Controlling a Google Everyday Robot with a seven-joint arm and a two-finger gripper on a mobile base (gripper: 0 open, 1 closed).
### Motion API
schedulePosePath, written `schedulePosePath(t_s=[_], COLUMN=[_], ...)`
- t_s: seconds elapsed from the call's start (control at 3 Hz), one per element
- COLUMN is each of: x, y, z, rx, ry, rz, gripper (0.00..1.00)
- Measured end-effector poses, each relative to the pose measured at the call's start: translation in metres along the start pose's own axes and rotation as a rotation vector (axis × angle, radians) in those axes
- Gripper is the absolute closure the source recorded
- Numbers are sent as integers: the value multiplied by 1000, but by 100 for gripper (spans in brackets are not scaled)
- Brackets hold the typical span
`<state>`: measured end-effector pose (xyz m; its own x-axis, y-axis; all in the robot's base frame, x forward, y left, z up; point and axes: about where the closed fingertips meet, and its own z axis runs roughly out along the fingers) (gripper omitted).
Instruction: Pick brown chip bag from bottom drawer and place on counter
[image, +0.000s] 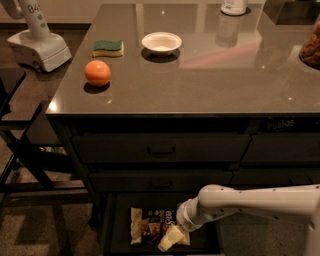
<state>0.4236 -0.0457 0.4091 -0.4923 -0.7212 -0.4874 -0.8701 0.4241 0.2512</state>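
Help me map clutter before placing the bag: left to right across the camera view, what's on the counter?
Orange → white bowl → white container → jar. Sponge overlaps the orange, so omitted. The gripper is down in the bottom drawer, at the brown chip bag.

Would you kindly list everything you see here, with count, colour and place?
Glossy stone counter: one, grey-brown, over dark cabinetry.
Round orange fruit: one, orange, counter's front left.
Rectangular sponge: one, green and yellow, behind the fruit.
Shallow bowl: one, white, right of the sponge.
Handled drawers: at least three, dark, shut, below the counter.
Deep bottom drawer: one, dark, open.
Crinkly chip bag: one, brown with cream ends, in the bottom drawer.
Robot arm: one, white, entering from the right.
Gripper: one, cream, in the bottom drawer at the bag's right end.
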Motion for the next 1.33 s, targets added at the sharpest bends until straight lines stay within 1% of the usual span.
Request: schedulePosePath(t_s=[0.33,0.67,1.0,1.33], x=[26,52,52,54], y=[-16,-50,-53,-57], z=[50,116,119,130], rx=[-9,-43,-41,-21], ry=[-41,-64,-69,-82], rz=[6,-22,-17,-21], gripper=[0,0,0,0])
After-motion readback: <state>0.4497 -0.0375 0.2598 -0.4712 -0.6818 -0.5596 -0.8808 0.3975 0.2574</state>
